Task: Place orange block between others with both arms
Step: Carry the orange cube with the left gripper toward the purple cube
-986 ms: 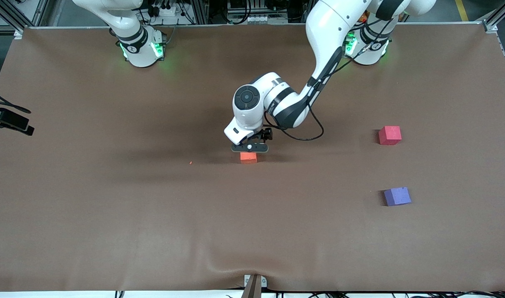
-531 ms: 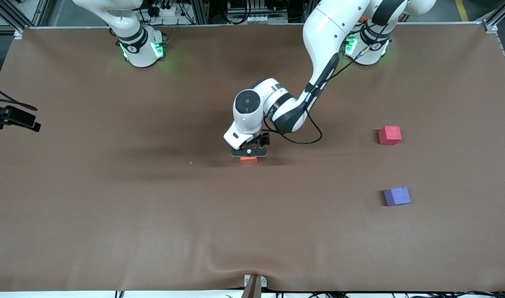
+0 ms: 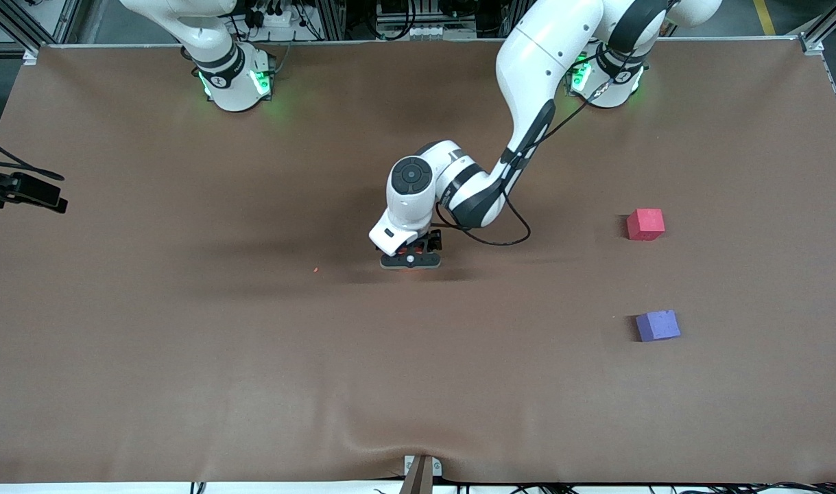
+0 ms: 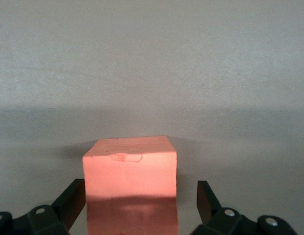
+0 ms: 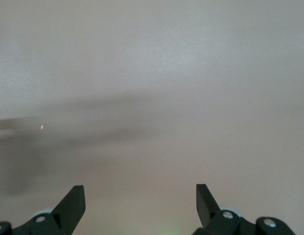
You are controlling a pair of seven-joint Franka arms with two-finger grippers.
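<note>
The orange block (image 4: 130,186) sits on the brown table between the fingers of my left gripper (image 4: 139,188). That gripper is open and straddles the block, one finger (image 4: 73,200) close beside it and the other standing off with a gap. In the front view the left gripper (image 3: 411,261) is low at mid-table and covers nearly all of the block. The red-pink cube (image 3: 645,224) and the purple cube (image 3: 658,325) lie apart toward the left arm's end, the purple one nearer the front camera. My right gripper (image 5: 139,193) hangs open and empty high over bare table.
A tiny orange crumb (image 3: 315,269) lies on the brown table cover (image 3: 184,357) beside the left gripper, toward the right arm's end. A metal bracket (image 3: 421,470) sits at the table's front edge. A black part of the right hand (image 3: 23,192) shows at the view's edge.
My left gripper has come down around the orange block, which now barely shows in the front view. The black part of the right hand has shifted slightly.
</note>
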